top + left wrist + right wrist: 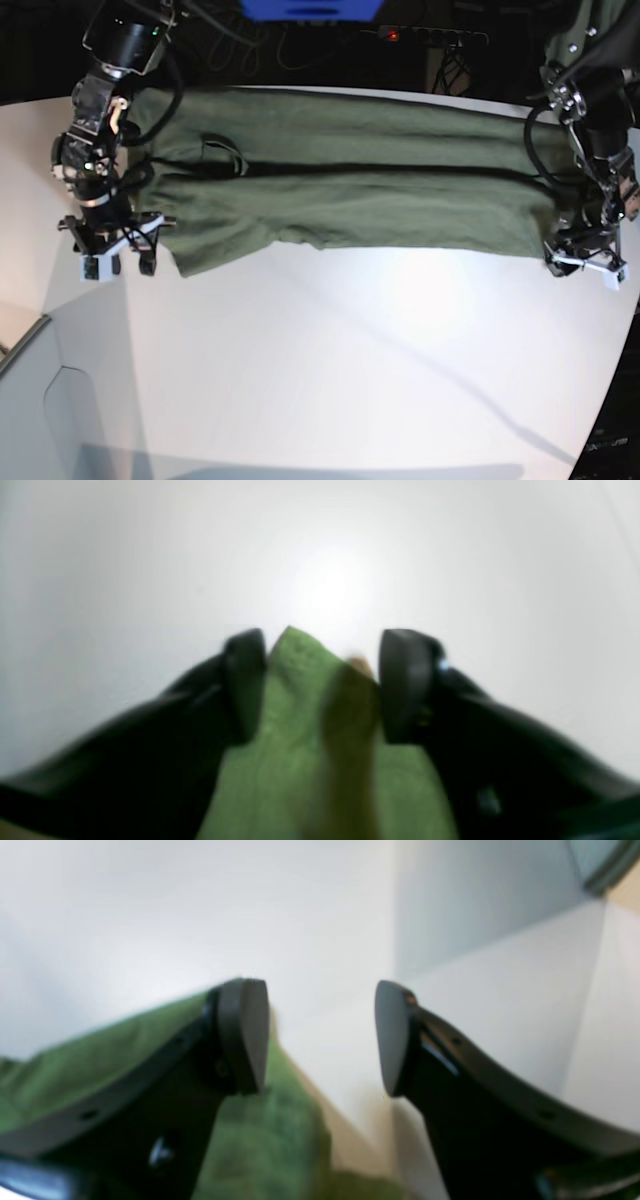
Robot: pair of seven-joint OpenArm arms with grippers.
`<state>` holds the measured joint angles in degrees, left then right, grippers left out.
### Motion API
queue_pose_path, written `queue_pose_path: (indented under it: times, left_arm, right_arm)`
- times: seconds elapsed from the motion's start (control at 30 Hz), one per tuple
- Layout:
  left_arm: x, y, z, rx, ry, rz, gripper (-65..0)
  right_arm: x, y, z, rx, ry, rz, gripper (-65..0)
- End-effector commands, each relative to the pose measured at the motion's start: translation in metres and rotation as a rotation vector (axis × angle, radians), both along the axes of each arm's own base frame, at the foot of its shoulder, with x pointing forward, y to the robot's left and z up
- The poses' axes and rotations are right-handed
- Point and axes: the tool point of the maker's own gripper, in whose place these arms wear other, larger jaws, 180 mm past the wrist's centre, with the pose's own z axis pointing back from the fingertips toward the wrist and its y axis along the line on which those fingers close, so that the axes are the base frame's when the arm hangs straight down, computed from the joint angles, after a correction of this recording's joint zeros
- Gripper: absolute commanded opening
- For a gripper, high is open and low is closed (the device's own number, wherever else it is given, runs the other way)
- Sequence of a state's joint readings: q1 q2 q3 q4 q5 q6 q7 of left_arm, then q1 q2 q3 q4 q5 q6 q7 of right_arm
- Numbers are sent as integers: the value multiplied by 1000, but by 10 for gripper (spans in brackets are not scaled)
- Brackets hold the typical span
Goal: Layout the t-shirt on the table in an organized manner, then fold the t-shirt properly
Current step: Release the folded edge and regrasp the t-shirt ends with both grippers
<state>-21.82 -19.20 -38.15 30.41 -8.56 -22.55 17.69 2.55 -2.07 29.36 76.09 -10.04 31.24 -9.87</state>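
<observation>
1. The t-shirt [350, 200] lies across the far half of the table [330, 380], stretched left to right as a long, lengthwise-folded band.
2. Left gripper [322, 685]: jaws part open, a point of green cloth standing between them; whether they grip it cannot be told.
3. Right gripper [322, 1037]: jaws wide apart, nothing between them; cloth lies beside and under one finger.
4. No readable writing or label visible; wrist views are blurred.
</observation>
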Motion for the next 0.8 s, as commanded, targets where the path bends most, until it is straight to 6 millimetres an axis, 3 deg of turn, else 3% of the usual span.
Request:
queue_pose_path:
  times: [0.0,0.1,0.13,0.23,0.37,0.53,0.77]
  left_arm:
    - [8,7,11,12,-20,1,-408]
    - [10,0,9,1,-23,-3,-617]
    - [10,0,9,2,-20,-3,-650]
    - [11,-1,11,0,-25,-5,-628]
    - [12,-1,11,-2,-27,-4,-650]
    - [12,-1,11,-1,-29,-3,-649]
    - [12,-1,11,-1,-30,-3,-649]
  right_arm:
    - [14,-2,20,-3,-69,2,-314]
    - [21,-2,26,-3,-84,2,-314]
    - [21,-2,26,-2,-85,2,-312]
    - [28,3,28,-21,-82,22,-310]
    - [36,32,-1,-88,22,138,-309]
    - [47,46,-30,-75,112,179,-308]
    - [50,47,-42,-66,155,198,-292]
